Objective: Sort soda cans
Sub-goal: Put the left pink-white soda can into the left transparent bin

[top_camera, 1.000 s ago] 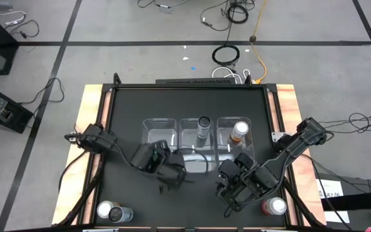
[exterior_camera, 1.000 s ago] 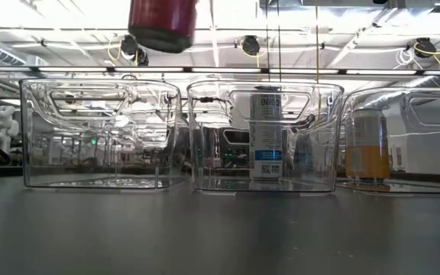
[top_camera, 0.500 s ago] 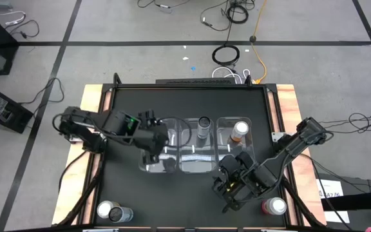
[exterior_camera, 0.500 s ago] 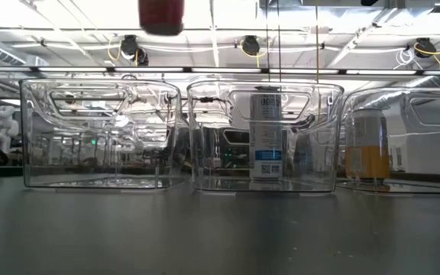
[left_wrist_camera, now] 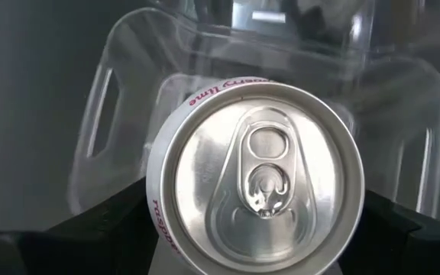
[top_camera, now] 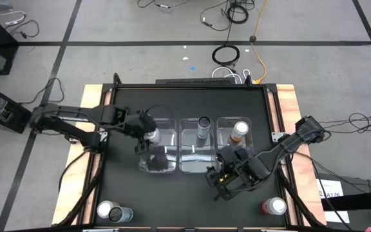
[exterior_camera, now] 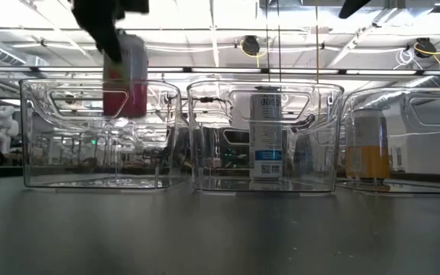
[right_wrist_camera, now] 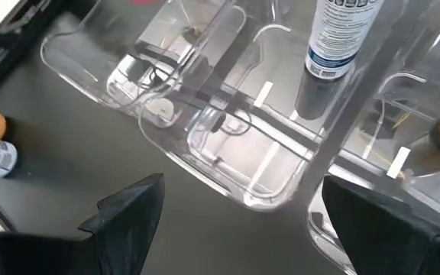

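Note:
My left gripper [top_camera: 148, 136] is shut on a red soda can [exterior_camera: 125, 76] with a silver top [left_wrist_camera: 262, 179]. It holds the can over the left clear bin [top_camera: 160, 158]. The can's lower part is below the bin's rim and above its floor. A white can [top_camera: 203, 122] stands in the middle bin [exterior_camera: 205, 137]. An orange can [top_camera: 239, 130] stands in the right bin [exterior_camera: 434, 114]. My right gripper [top_camera: 219, 179] is open and empty above the table, near the front of the middle bin. My left gripper pinches the red can's side wall [left_wrist_camera: 159, 229] between its two fingers [left_wrist_camera: 117, 229], one on each side just below the top rim. The fingers come from above, pointing down along the can. The can hangs about upright, clear of the bin's floor.
Two cans [top_camera: 111, 211] lie at the table's near left corner and one can [top_camera: 274, 206] at the near right. The three bins stand in a row at mid-table. The right wrist view shows them close ahead [right_wrist_camera: 228, 145].
My left gripper has carried the red can from the near side of the left bin toward the far edge, over the bin. It has then lowered the can partly below the rim. My right gripper has shifted a little toward the table's left.

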`<state>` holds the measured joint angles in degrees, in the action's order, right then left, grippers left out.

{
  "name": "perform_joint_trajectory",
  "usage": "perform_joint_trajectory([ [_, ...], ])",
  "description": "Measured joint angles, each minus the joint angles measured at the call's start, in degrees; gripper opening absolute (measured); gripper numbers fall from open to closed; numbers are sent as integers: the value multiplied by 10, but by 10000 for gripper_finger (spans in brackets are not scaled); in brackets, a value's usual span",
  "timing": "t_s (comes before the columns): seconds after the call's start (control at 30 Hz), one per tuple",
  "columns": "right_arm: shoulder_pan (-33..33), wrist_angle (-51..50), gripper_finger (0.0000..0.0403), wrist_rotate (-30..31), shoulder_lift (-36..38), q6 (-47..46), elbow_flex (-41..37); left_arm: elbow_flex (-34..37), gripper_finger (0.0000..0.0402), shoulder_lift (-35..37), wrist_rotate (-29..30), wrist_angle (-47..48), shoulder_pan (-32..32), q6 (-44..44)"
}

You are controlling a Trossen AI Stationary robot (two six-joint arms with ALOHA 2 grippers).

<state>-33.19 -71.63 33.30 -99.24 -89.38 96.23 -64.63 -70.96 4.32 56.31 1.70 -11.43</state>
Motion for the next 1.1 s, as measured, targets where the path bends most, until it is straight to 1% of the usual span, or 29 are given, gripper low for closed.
perform_joint_trajectory([
  [0.07,7,7,348,-1,0,0,0,31,310,7,-19,-44,-19,3],
  [0.13,14,11,348,-1,0,0,0,45,310,4,-27,-61,-38,11],
  [0.27,27,19,348,-1,0,0,0,55,310,-31,-37,-83,-66,35],
  [0.4,37,27,348,-1,0,5,0,56,310,-67,-52,-106,-75,55],
  [0.67,43,29,348,-2,0,11,0,56,310,-117,-49,-165,-79,76],
  [0.8,43,29,348,-3,0,15,0,56,316,-131,-51,-190,-90,77],
  [1.1,42,29,348,-4,0,33,0,56,319,-142,-55,-190,-111,77],
])
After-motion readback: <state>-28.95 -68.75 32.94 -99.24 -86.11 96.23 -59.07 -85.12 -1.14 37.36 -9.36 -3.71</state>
